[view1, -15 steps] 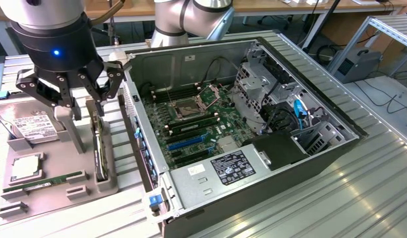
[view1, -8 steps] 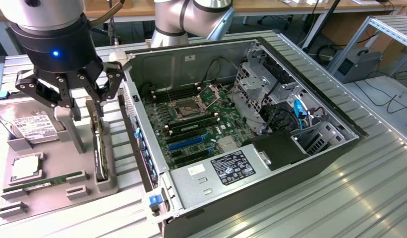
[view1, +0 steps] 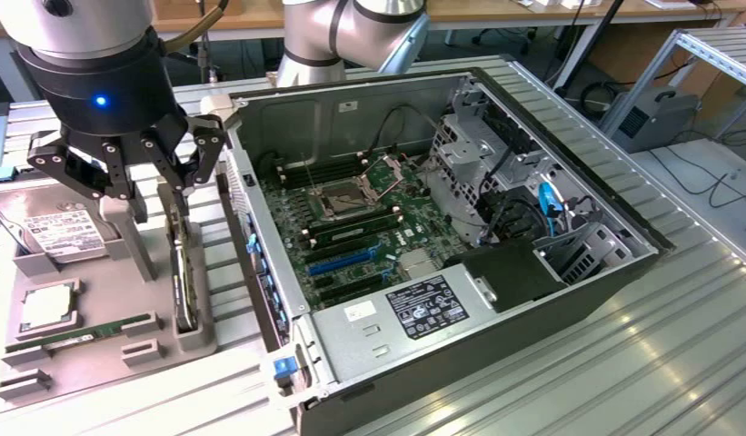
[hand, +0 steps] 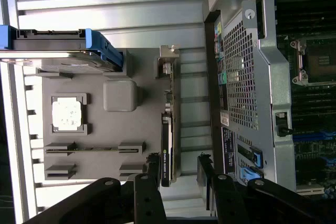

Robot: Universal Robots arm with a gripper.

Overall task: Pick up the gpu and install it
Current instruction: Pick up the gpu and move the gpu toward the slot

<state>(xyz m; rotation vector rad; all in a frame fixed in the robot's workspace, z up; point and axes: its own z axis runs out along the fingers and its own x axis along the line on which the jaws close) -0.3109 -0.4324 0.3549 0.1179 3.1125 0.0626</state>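
Here, the open computer case (view1: 470, 227) fills the centre and right of the exterior view, lying on a ribbed metal table (view1: 663, 363). A grey tray (view1: 88, 361) sits just beside it, at the exterior view's lower left. The gripper (view1: 133, 186) hangs above the tray at the upper left, fingers part open, holding nothing. Beneath it the gpu (view1: 184, 272) stands on edge along the tray's case-side edge. A hard drive (view1: 57, 232), processor chip (view1: 48, 307) and memory stick (view1: 82, 334) also sit there.
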